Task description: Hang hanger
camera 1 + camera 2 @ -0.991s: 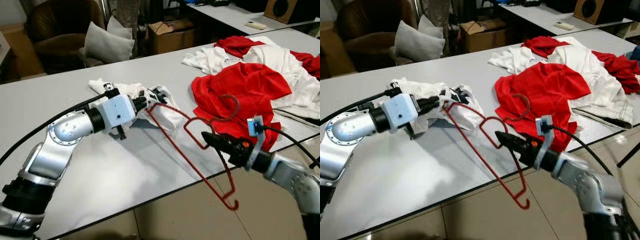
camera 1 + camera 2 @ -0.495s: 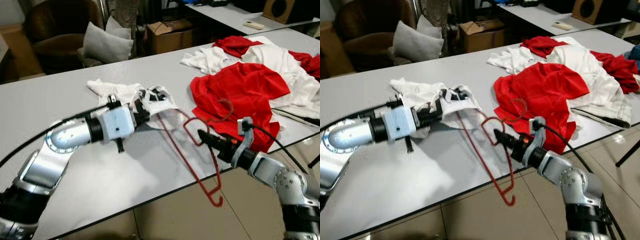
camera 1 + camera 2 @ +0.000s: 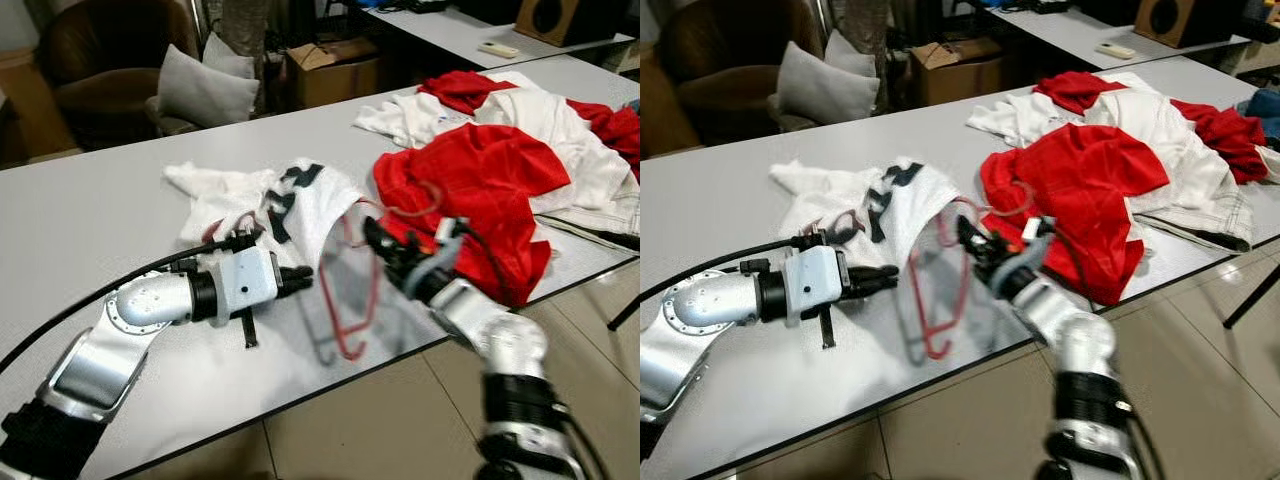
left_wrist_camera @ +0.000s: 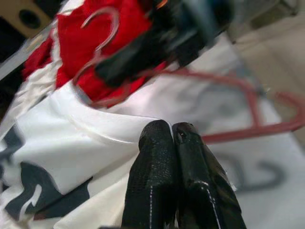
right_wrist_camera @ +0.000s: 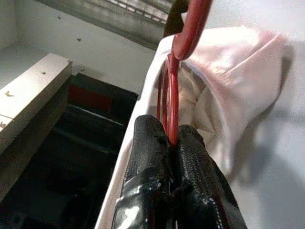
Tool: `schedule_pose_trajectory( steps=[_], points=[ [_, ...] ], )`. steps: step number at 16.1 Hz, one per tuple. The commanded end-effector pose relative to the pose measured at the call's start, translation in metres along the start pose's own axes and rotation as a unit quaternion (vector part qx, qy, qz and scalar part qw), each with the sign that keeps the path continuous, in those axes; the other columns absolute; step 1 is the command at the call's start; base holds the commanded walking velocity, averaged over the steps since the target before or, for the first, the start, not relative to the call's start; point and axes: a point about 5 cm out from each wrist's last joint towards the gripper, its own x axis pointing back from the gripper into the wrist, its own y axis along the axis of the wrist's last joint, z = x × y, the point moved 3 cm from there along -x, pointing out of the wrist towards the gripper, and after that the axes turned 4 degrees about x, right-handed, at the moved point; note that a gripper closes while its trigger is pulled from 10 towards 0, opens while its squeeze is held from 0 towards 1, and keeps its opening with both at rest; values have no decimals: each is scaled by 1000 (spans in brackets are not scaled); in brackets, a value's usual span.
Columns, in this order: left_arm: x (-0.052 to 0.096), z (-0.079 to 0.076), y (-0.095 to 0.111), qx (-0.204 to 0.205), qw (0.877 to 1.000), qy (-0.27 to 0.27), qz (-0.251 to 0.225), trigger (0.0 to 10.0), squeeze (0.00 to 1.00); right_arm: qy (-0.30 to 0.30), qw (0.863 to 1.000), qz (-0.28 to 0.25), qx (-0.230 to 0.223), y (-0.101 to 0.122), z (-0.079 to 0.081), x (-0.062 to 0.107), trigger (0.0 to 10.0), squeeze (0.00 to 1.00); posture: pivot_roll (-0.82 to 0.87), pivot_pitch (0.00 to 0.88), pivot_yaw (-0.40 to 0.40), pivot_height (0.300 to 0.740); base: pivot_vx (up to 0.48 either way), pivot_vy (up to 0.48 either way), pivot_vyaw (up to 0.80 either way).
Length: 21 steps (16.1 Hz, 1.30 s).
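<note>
The grey table (image 3: 120, 200) is my landmark, and on its far right end lies the heap of red and white clothes (image 3: 500, 150), none of which I am handling. Nearer the table's middle, close to its front edge, the white shirt with black print (image 3: 300, 205) is half raised off the surface, draped over the red hanger (image 3: 940, 290), whose lower part sticks out bare from the cloth. My right gripper (image 3: 385, 245), over the table beside the red clothes, has its fingers (image 5: 152, 157) pinched tight on the hanger's wire near the neck, the hook (image 4: 102, 33) standing free beyond it. My left gripper (image 3: 880, 275), low over the table beside the shirt's hem, has its fingertips (image 4: 164, 143) pressed together on the fabric edge (or merely against it, I cannot tell). I judge the job partly done: only one end of the hanger is inside the shirt, but the shoulders look unseated, and hanging it up is still to come.
</note>
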Motion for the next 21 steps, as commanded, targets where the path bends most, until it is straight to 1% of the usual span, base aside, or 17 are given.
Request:
schedule_pose_trajectory(
  steps=[1,2,3,4,6,7,8,9,10,12,14,15,16,18,19,20,21],
  points=[
    [-1,-10,2,9,999,-32,-3,0,0,-14,999,-28,-7,7,2,-8,10000,0,-16,0,46,740,0,0,0],
    [-2,-14,4,14,999,-47,-5,0,0,-26,998,-49,-29,11,0,-13,10000,0,-14,0,44,740,0,0,0],
    [-3,-18,6,21,998,-57,-7,0,0,-23,996,-70,-58,15,2,-17,10000,0,-12,0,43,740,0,0,0],
    [-3,-20,6,21,998,-60,-6,0,0,-20,994,-77,-69,17,4,-19,10000,0,-10,0,42,740,0,0,0],
    [-6,-20,9,29,998,-59,-11,0,0,-13,991,-95,-97,21,9,-28,10000,0,-5,0,39,740,0,0,0],
    [-7,-21,10,30,998,-60,-12,0,0,-14,990,-98,-102,22,10,-30,10000,0,-4,0,39,740,0,0,0],
    [-12,-21,14,29,997,-63,-21,0,0,-21,989,-102,-103,22,11,-37,10000,0,-5,0,40,740,0,0,0],
    [-17,-20,21,35,997,-63,-41,0,0,-30,991,-99,-84,20,12,-41,10000,0,-9,0,43,740,0,0,0],
    [-20,-19,29,45,995,-63,-63,0,0,-34,991,-100,-80,19,12,-43,10000,0,-9,0,44,740,0,0,0],
    [-24,-20,37,56,993,-68,-82,0,0,-38,989,-107,-92,20,11,-45,10000,0,-11,0,46,740,0,0,0],
    [-28,-29,35,61,991,-96,-72,0,0,-35,985,-124,-116,26,13,-48,10000,0,-12,0,48,740,0,0,0],
    [-30,-29,30,60,992,-94,-62,0,0,-29,982,-133,-133,30,14,-49,10000,0,-12,0,48,740,0,0,0],
    [-31,-28,26,58,993,-87,-53,0,0,-24,980,-137,-141,33,15,-49,10000,0,-12,0,48,740,0,0,0],
    [-33,-16,11,38,998,-45,-16,0,0,-12,979,-139,-148,37,20,-49,10000,0,-12,0,48,740,0,0,0],
    [-31,-7,4,26,999,-19,-1,0,0,-8,979,-139,-147,39,21,-49,10000,0,-12,0,48,740,0,0,0],
    [-25,4,-1,22,1000,8,7,0,0,-5,979,-139,-149,41,21,-47,10000,0,-17,0,49,740,0,0,0],
    [-20,9,4,28,1000,10,-6,0,0,-8,976,-146,-163,44,18,-46,10000,0,-17,0,49,740,0,0,0]
  ],
)
